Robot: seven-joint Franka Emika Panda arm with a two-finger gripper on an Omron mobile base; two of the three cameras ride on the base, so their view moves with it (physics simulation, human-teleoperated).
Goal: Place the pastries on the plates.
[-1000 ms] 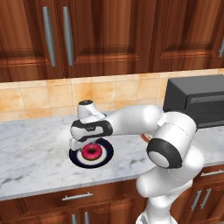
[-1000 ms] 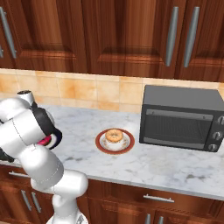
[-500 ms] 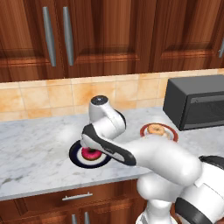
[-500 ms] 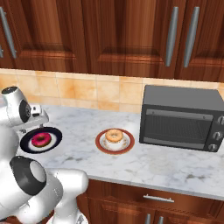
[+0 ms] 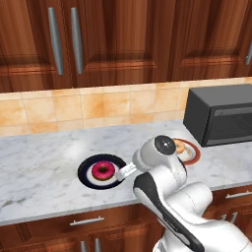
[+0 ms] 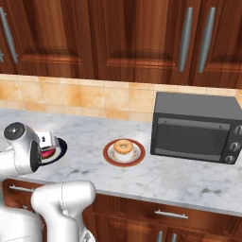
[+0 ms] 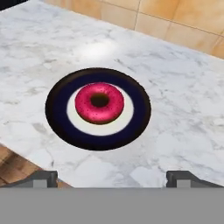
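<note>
The pink-iced doughnut lies in the middle of the dark navy plate with the white ring; it is also on the counter as the pink doughnut on the dark plate. The tan-glazed doughnut rests on the white plate with the reddish-brown rim, left of the microwave. My gripper is open and empty, its fingertips spread wide. It sits back from the dark plate, on its near side and above the counter's front edge.
A dark microwave stands at the right on the marble counter. My own arm hides part of the rimmed plate in the left base view. Wooden cabinets hang above, and drawers run below the counter edge.
The arm has drawn back from over the dark plate toward the counter's front edge. The pink doughnut stays on that plate, and the tan doughnut has not moved.
</note>
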